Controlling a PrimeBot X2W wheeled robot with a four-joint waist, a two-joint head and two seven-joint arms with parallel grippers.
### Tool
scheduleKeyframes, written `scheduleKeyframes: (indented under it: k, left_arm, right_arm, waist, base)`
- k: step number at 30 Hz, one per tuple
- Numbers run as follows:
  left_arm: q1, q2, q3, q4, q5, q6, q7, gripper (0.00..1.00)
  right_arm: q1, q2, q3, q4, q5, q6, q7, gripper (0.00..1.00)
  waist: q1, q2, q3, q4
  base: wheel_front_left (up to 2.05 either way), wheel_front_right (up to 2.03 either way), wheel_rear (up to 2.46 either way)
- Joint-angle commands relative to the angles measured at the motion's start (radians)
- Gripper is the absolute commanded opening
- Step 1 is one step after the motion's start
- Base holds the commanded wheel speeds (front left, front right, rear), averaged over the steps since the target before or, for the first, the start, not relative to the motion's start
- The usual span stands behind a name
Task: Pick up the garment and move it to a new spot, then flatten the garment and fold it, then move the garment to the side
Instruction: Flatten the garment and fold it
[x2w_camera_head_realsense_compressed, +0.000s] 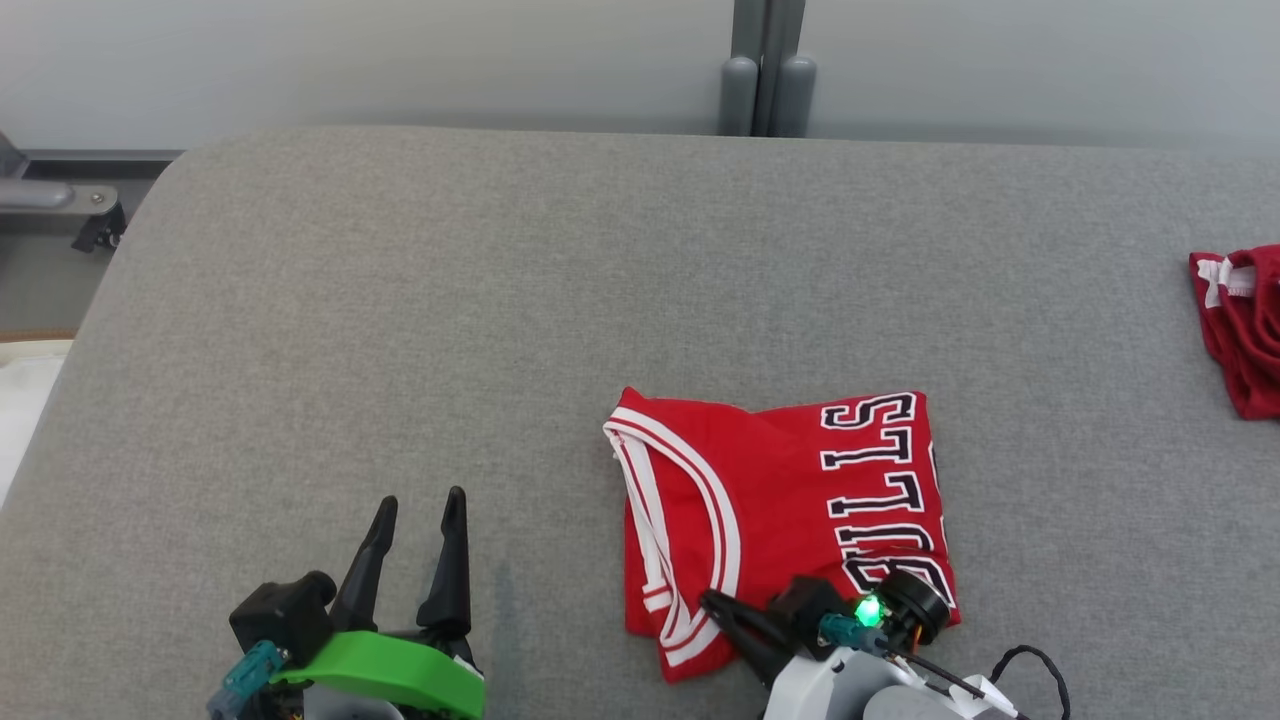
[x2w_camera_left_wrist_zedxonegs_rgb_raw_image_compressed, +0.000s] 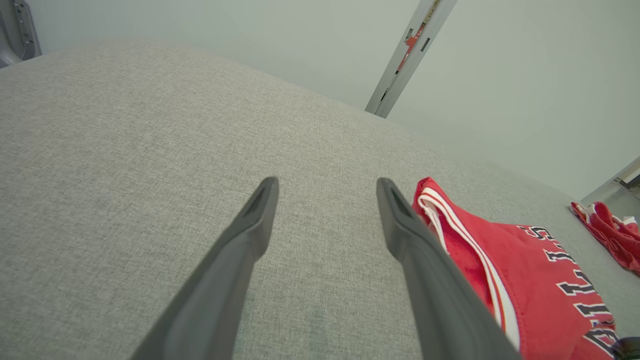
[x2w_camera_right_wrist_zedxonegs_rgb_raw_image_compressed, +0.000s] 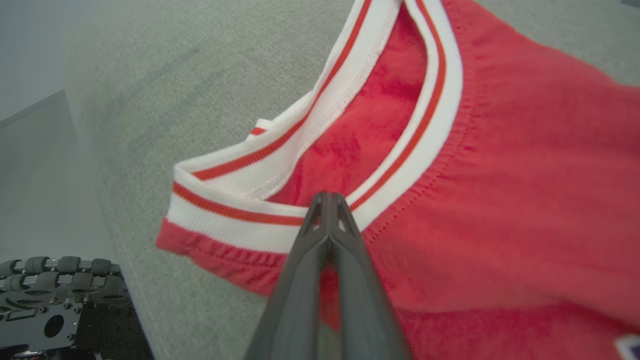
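Note:
A red garment (x2w_camera_head_realsense_compressed: 780, 510) with white-and-red striped trim and black lettering lies folded into a rough square on the grey padded table (x2w_camera_head_realsense_compressed: 400, 300), near its front edge. My right gripper (x2w_camera_head_realsense_compressed: 712, 600) reaches in from below and is shut on the garment's near edge. In the right wrist view its fingertips (x2w_camera_right_wrist_zedxonegs_rgb_raw_image_compressed: 327, 196) meet on the white band of the garment (x2w_camera_right_wrist_zedxonegs_rgb_raw_image_compressed: 500, 175). Left of the garment, my left gripper (x2w_camera_head_realsense_compressed: 422, 497) hovers open over bare table. The left wrist view shows that gripper (x2w_camera_left_wrist_zedxonegs_rgb_raw_image_compressed: 326, 184) spread wide, with the garment (x2w_camera_left_wrist_zedxonegs_rgb_raw_image_compressed: 500, 260) just beyond its right finger.
A second red cloth (x2w_camera_head_realsense_compressed: 1245, 330) lies bunched at the table's right edge, also in the left wrist view (x2w_camera_left_wrist_zedxonegs_rgb_raw_image_compressed: 605, 230). A grey post (x2w_camera_head_realsense_compressed: 768, 70) stands behind the table against the pale wall. The table's rounded left edge drops off beside the floor.

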Motion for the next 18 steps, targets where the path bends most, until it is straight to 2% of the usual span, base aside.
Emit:
scheduleKeyframes:
  k: [1,8,14,18]
  left_arm:
    - [-0.018,0.007,0.006,-0.004,0.000,-0.004,0.000,1.00]
    - [-0.024,0.004,0.007,-0.003,0.005,-0.004,0.000,1.00]
    - [-0.031,0.003,0.000,0.003,0.003,-0.004,0.000,1.00]
    - [-0.034,0.008,0.001,-0.004,0.006,-0.004,0.000,1.00]
  right_arm:
    - [-0.010,-0.004,0.014,0.008,0.005,-0.001,-0.001,0.00]
    - [-0.022,-0.004,0.062,-0.097,-0.049,-0.001,-0.003,0.00]
    - [-0.015,-0.004,0.152,-0.139,-0.012,-0.001,-0.003,0.00]
    - [-0.030,-0.004,0.118,-0.184,0.004,-0.001,-0.003,0.00]
  waist:
    - [0.0000,0.0000,0.003,-0.006]
    - [0.0000,0.0000,0.004,-0.038]
    - [0.0000,0.0000,-0.003,-0.054]
    - [0.0000,0.0000,-0.008,-0.064]
  base:
    - [0.00,0.00,0.00]
    - [0.00,0.00,0.00]
    - [0.00,0.00,0.00]
    - [0.00,0.00,0.00]
